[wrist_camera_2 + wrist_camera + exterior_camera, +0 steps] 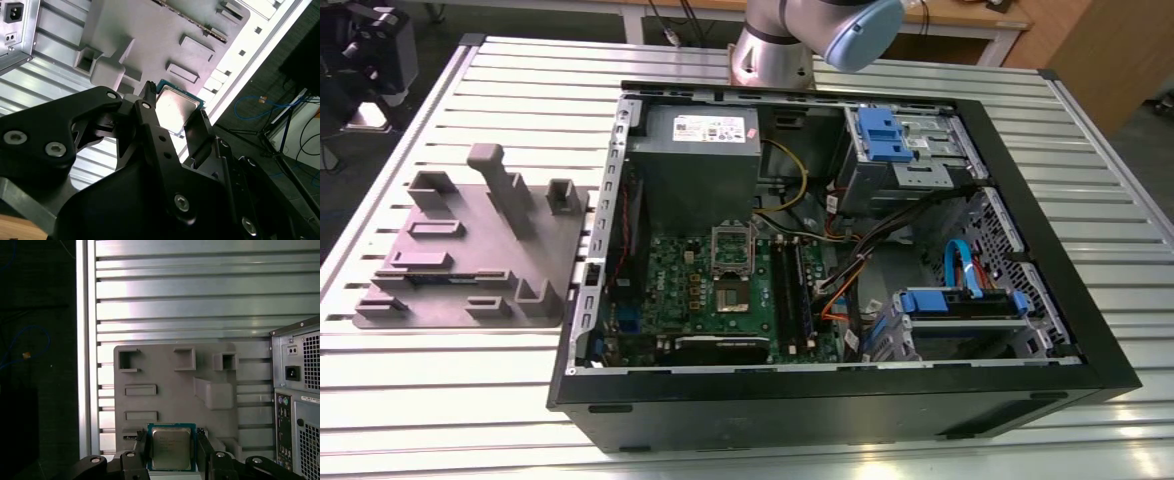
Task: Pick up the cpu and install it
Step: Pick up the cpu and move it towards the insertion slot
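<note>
The cpu (171, 448), a small square chip with a shiny grey metal top and a green rim, sits between my gripper's (171, 439) two black fingers (141, 444). In the second wrist view the cpu (176, 106) is likewise clamped by the gripper (174, 114), one finger on each side. It hangs well above the grey holder tray (165, 372). In the exterior view the green motherboard (670, 270) lies inside the open computer case (1067, 380).
The grey holder tray (467, 250) with raised blocks lies on the slatted metal table (454, 400) at the exterior view's left, beside the case. The arm's base (774, 50) stands behind the case. The case's rear panel (300, 390) is near the tray. Inside are a grey power supply (700, 150) and blue drive bays (961, 305).
</note>
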`<action>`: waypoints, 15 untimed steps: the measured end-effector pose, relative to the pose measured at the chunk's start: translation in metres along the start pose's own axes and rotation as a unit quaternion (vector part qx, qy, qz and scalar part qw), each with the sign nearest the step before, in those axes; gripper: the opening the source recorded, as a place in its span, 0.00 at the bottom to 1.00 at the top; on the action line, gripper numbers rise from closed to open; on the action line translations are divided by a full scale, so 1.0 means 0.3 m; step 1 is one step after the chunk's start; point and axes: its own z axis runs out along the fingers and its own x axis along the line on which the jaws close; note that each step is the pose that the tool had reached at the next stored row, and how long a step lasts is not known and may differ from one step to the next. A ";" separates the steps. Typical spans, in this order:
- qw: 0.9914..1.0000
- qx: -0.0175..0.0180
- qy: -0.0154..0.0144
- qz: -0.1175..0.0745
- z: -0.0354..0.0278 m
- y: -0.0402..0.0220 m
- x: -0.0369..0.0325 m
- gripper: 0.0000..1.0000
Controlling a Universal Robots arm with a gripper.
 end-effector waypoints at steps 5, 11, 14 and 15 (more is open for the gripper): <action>1.000 0.000 0.000 0.000 0.000 0.000 -0.003 0.47; 1.000 0.000 0.000 0.000 0.000 0.001 -0.011 0.47; 1.000 0.000 0.000 0.000 0.000 0.001 -0.013 0.47; 1.000 0.000 0.000 0.000 0.000 0.001 -0.014 0.47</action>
